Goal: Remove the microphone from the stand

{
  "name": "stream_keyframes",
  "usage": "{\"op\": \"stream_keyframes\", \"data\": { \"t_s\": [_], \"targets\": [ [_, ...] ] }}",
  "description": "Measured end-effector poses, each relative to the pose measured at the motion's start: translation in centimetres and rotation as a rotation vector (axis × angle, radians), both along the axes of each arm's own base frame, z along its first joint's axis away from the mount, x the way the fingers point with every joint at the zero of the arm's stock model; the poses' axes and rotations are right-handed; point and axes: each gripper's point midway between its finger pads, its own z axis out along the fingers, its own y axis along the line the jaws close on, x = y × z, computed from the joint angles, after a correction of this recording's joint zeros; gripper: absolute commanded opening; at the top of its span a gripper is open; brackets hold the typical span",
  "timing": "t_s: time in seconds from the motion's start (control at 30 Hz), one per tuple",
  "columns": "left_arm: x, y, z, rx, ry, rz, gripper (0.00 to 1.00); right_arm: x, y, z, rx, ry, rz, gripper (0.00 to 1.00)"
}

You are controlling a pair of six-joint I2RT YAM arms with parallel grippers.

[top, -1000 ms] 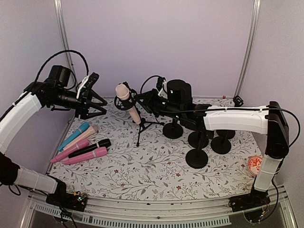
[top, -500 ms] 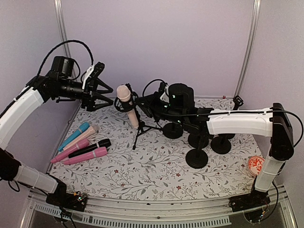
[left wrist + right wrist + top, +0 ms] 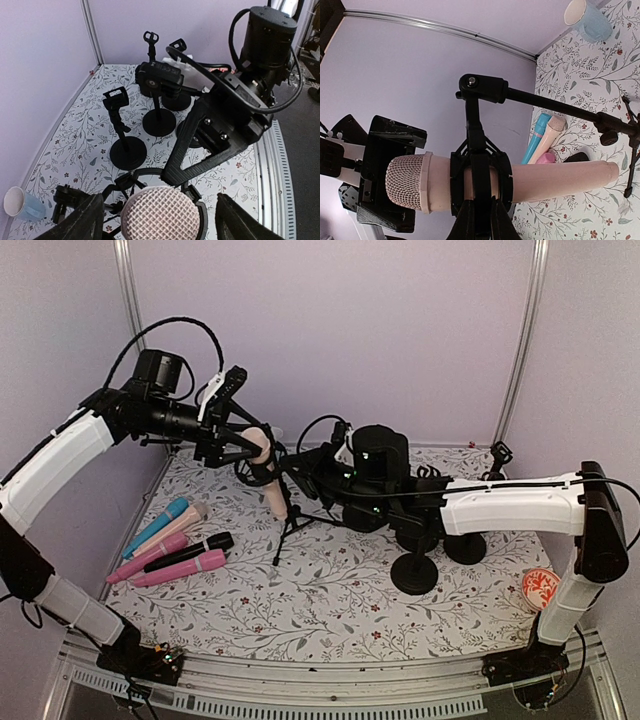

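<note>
A peach microphone (image 3: 274, 494) sits tilted in the clip of a black tripod stand (image 3: 291, 527) at the back middle of the table. My left gripper (image 3: 248, 447) is open at the microphone's upper end. In the left wrist view its fingers (image 3: 82, 221) stand on both sides of the mesh head (image 3: 160, 215) without touching it. My right gripper (image 3: 480, 222) is shut on the stand's black clip (image 3: 481, 172), which wraps the microphone's body (image 3: 550, 181) just behind the head.
Several loose microphones, blue, peach, pink and black (image 3: 172, 545), lie at the left. Empty black stands with round bases (image 3: 415, 571) crowd the right side behind my right arm. A paper cup (image 3: 538, 587) lies near the right edge.
My left gripper has moved a little right to the microphone's head and opened wider. The right arm has shifted a little toward the front, and the stand with it.
</note>
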Motion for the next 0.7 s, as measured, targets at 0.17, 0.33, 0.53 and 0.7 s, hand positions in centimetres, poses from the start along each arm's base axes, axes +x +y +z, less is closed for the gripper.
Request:
{"op": "stream_keyframes", "data": {
  "t_s": [0.17,0.33,0.53,0.7],
  "targets": [
    [-0.2,-0.7,-0.9,0.018,0.013,-0.028,0.7,0.2,-0.1,0.0,-0.002,-0.003,-0.016,0.0],
    [-0.2,-1.0,-1.3,0.027,0.005,-0.046,0.41,0.3,-0.3,-0.1,-0.011,-0.008,-0.027,0.0],
    [0.1,-1.2,-0.8,0.029,-0.001,-0.053,0.11,0.3,-0.3,-0.2,-0.014,-0.009,-0.037,0.0],
    [-0.3,-1.2,0.1,0.027,-0.003,-0.065,0.02,0.4,-0.5,-0.4,-0.013,-0.012,-0.05,0.0]
  ]
}}
